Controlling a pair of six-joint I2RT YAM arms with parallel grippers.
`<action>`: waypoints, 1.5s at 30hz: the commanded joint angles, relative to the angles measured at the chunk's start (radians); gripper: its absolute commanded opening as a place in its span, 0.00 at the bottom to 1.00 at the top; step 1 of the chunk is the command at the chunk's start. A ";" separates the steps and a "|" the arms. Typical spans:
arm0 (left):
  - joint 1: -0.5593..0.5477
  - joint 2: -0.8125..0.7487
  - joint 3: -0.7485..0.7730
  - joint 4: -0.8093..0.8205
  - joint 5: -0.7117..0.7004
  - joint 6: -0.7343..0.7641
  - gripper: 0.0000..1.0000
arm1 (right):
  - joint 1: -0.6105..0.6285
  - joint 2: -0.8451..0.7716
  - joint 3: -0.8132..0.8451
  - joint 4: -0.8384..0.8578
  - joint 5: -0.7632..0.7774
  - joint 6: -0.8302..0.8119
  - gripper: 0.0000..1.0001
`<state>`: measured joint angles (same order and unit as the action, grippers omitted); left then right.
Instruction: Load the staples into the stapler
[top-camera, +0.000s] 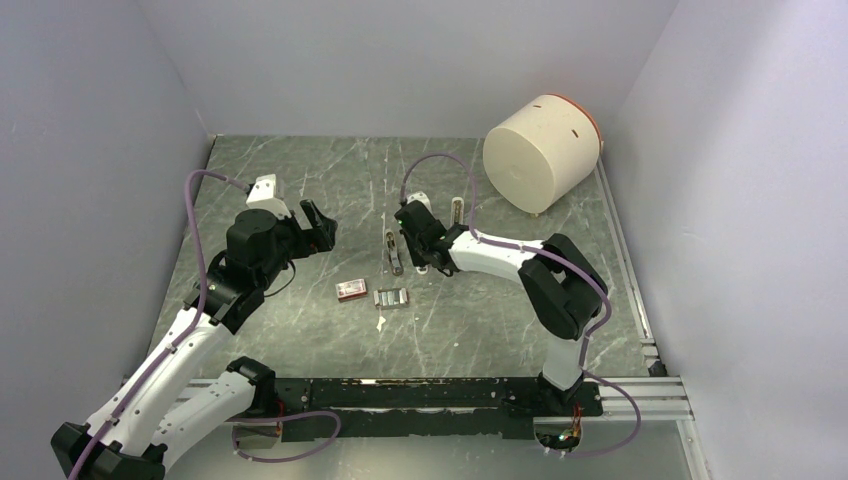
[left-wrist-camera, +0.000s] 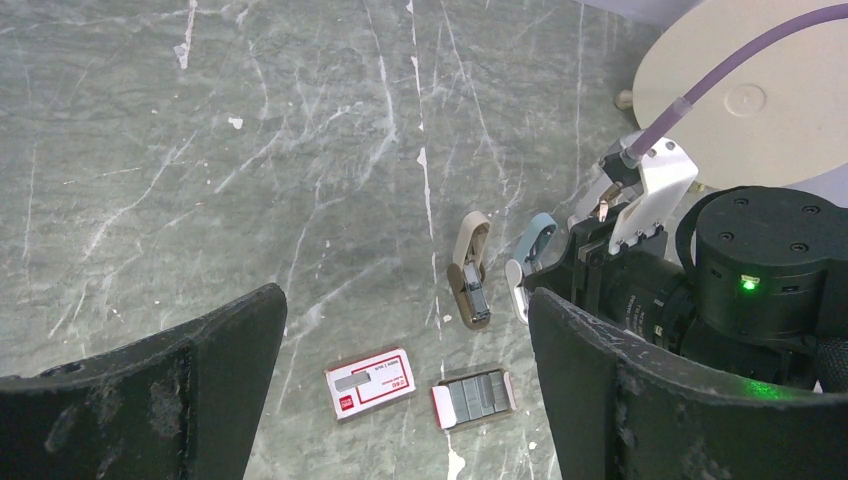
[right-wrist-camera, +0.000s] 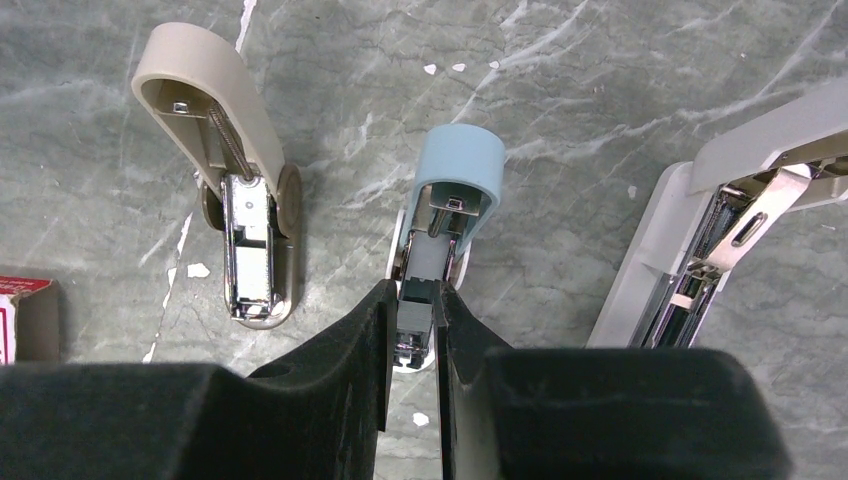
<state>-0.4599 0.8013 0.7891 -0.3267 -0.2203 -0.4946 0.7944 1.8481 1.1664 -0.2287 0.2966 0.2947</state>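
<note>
Three staplers lie hinged open side by side: a beige one (right-wrist-camera: 200, 80), a light blue stapler (right-wrist-camera: 458, 160) and a white one (right-wrist-camera: 655, 255). My right gripper (right-wrist-camera: 413, 310) is shut on a short grey strip of staples (right-wrist-camera: 418, 300), held right over the blue stapler's metal channel. More staples (left-wrist-camera: 475, 395) lie in a small open tray with a white-and-red end. Next to it on the left is the little red-and-white box (left-wrist-camera: 370, 383). My left gripper (left-wrist-camera: 405, 390) hangs wide open high above the box and tray, holding nothing.
A big cream cylinder (top-camera: 541, 152) lies on its side at the back right. Grey walls close in the marble table (top-camera: 300, 170) on three sides. The right arm's wrist (left-wrist-camera: 720, 280) sits just above the blue stapler.
</note>
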 joint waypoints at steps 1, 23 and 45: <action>0.005 -0.002 -0.004 0.006 -0.004 -0.002 0.95 | -0.007 0.004 -0.014 0.022 0.013 -0.007 0.23; 0.005 -0.005 -0.007 0.004 -0.001 -0.004 0.95 | -0.007 -0.044 -0.081 0.020 -0.029 0.018 0.23; 0.004 -0.006 -0.005 0.007 0.003 -0.005 0.95 | -0.007 -0.183 0.004 -0.062 0.008 0.095 0.42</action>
<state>-0.4599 0.8017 0.7891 -0.3267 -0.2203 -0.4946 0.7921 1.7500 1.1385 -0.2722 0.2710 0.3473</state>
